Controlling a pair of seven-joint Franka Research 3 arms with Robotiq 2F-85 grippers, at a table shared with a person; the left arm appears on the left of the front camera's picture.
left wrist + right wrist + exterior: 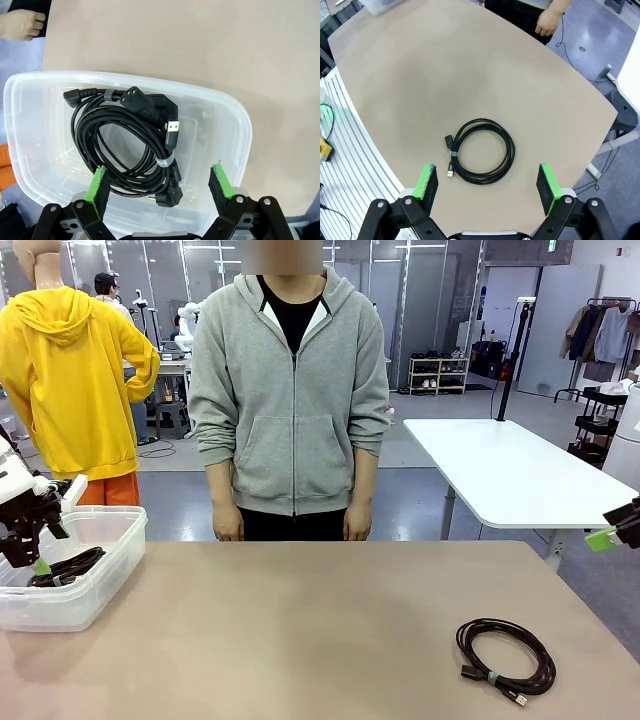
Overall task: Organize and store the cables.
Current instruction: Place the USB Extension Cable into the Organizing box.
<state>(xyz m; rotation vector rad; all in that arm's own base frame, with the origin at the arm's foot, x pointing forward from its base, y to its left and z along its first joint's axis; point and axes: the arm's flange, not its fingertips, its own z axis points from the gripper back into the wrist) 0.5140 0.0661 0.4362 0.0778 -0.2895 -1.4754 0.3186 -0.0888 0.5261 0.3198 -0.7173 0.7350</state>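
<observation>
Black coiled cable [505, 660] flat on table [300, 630], plugs toward robot

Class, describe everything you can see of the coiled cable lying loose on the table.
The coiled cable is a thin black cord wound in several round loops, lying flat on the tan table toward the robot's right. A small pale band binds the loops at one spot; two plug ends, one metal-tipped, sit beside it. Nothing touches it but the table; the right gripper hangs above, fingers spread.
</observation>
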